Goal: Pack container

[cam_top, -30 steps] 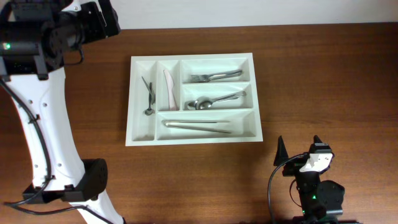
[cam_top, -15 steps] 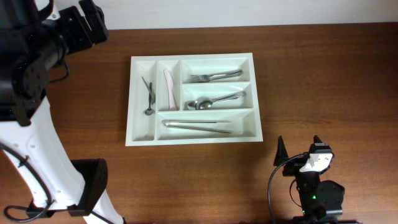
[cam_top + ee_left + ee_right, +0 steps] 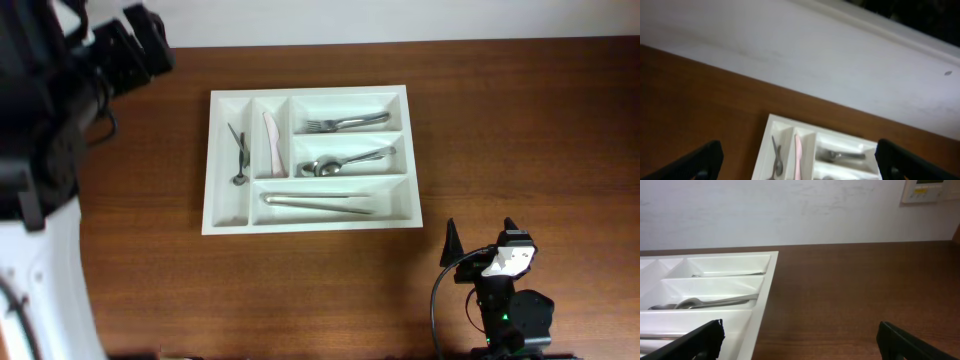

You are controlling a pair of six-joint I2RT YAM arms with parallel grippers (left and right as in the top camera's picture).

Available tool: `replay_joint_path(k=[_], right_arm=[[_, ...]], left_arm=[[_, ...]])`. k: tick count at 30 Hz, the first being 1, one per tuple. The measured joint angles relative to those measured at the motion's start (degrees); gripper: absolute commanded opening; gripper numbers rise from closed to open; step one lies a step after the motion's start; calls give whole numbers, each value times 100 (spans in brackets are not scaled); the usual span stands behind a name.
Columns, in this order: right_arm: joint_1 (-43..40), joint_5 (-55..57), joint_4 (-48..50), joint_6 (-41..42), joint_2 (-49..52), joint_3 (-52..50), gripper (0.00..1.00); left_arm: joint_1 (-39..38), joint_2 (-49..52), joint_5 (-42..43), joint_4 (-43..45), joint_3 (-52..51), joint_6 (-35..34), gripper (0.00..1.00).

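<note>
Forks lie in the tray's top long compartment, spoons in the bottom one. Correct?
No. The overhead view shows the spoons in the middle long compartment of the tray; the forks are indeed in the top one.

1. Left wrist view: the large white rectangular plastic cutlery tray (image 3: 765, 155) is cut off at 6 o'clock, its utensils (image 3: 835, 156) blurred.
2. Right wrist view: we lose the tray at 9 and 6 o'clock.
3. Overhead, the white-and-black left arm (image 3: 45, 270) is blurred and cropped at 9 o'clock.
4. We cannot name the small dark utensil (image 3: 239, 155) in the tray's 9 o'clock compartment.
5. Of the left gripper (image 3: 799, 160) and right gripper (image 3: 799, 340) we see only black fingertips (image 3: 700, 160) in the wrist views.
</note>
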Motion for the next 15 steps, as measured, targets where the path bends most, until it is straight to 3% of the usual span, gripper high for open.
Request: replay_joint_path(k=[5,15], right_arm=[[0,2,2,0,0,0,99],[0,0,2,0,0,0,99]], left_arm=[[0,-1368,-140,1113,-2299,-4,99],[0,-3279,-299,2452,-5539,-24,99]])
